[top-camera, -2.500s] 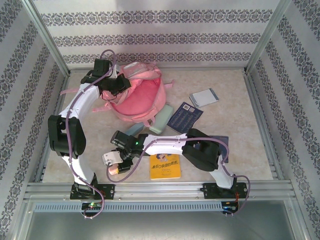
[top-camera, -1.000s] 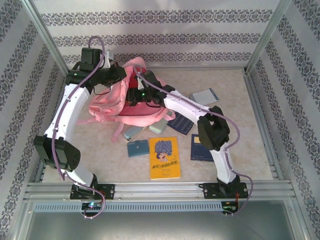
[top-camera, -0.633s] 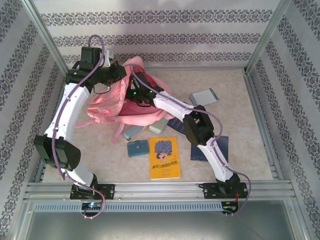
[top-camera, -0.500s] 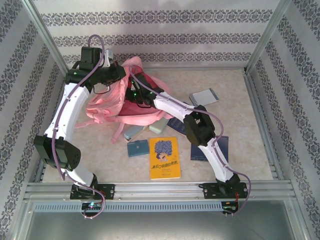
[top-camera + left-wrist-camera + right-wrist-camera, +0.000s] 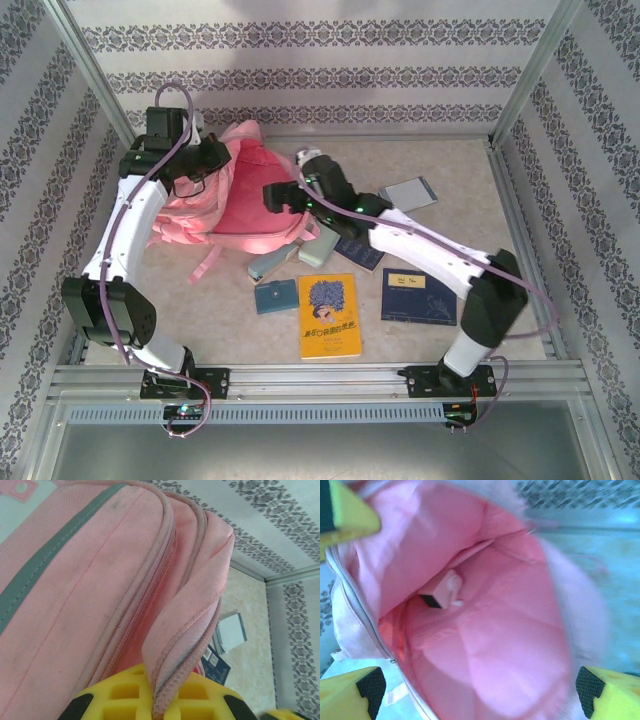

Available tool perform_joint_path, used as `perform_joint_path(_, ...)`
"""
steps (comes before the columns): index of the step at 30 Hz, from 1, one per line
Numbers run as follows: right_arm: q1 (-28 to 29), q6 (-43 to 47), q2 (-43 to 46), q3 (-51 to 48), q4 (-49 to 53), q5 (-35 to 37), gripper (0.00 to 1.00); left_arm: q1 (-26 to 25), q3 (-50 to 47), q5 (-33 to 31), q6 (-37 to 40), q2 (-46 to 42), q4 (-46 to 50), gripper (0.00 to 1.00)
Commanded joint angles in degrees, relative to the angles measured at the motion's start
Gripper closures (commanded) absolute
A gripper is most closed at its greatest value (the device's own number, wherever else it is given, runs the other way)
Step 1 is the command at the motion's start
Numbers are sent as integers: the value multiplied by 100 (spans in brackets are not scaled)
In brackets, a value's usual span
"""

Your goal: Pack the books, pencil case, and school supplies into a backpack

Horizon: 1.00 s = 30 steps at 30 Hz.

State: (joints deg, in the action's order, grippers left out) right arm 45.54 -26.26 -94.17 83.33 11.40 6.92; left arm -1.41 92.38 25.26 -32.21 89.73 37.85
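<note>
Nearest the arms' bases, the yellow book (image 5: 330, 316) with its blue picture lies flat on the tabletop (image 5: 470, 205). Just left of it is the dark teal box (image 5: 275, 296), and to its right, apart from it, is the white-labelled navy book (image 5: 418, 296).

A little farther back, a pale blue oblong piece (image 5: 268, 264) and a mint-green case (image 5: 322, 245) lie against the near edge of the backpack (image 5: 250, 205). Right of the case is the patterned navy book (image 5: 360, 250), partly covered by the right arm. Farther right, near the far side, the grey-white notebook (image 5: 410, 194) lies alone.

The backpack sits on the far left part of the tabletop, its mouth turned right and held agape. The right pincer (image 5: 272, 196) hangs at that mouth with its jaws spread wide and nothing between them. In the right wrist view the right pincer (image 5: 477, 685) looks straight into the pink lining. There, the pale pink block (image 5: 442, 592), dark at one end, rests deep inside the bag, well clear of the fingertips (image 5: 370, 686).

At the far left, the left pincer (image 5: 218, 155) is clamped on the backpack's upper rim. The left wrist view shows a fold of the zip-edged pink fabric pinched between that pincer's (image 5: 160, 700) yellow fingers (image 5: 125, 692), with the bag's grey-striped outer panel stretching away from them.
</note>
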Motion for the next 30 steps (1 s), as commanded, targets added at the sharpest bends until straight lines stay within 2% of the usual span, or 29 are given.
perform_joint_path(1, 119, 573, 24, 467, 1010, 1254, 2, 44, -77, 0, -127, -83, -695, 100)
perform_joint_path(3, 493, 1045, -54, 1033, 1975, 2380, 2, 44, -154, 61, -146, -39, -729, 100)
perform_joint_path(5, 631, 1035, 115, 1000, 2160, 2558, 2, 44, -261, 87, -171, -42, -797, 100)
perform_joint_path(7, 503, 750, 468, 629, 2115, 2185, 2, 44, -406, 137, -239, -68, -921, 100)
perform_joint_path(10, 47, 315, 1098, -352, 1278, 976, 2, 45, -716, 236, -404, -109, -1132, 100)
perform_joint_path(12, -228, -290, 1181, -439, 1493, 645, 2, 41, -1014, 176, -528, -185, -1298, 100)
perform_joint_path(16, -412, -1189, 592, 124, 2850, 307, 2, 44, -1695, -478, -819, -496, -1751, 100)
perform_joint_path(18, -451, -1772, 255, 283, 3344, 384, 2, 44, -1797, -500, -956, -520, -1873, 100)
perform_joint_path(20, -538, -2264, -114, 459, 3803, 89, 2, 53, -1771, -432, -1013, -484, -1879, 100)
perform_joint_path(22, -557, -2771, -387, 465, 3862, -278, 3, 84, -1767, -410, -1030, -474, -1851, 100)
perform_joint_path(30, -339, -4127, -1347, 664, 3664, -850, 6, 262, -1873, -187, -1209, -452, -1939, 100)
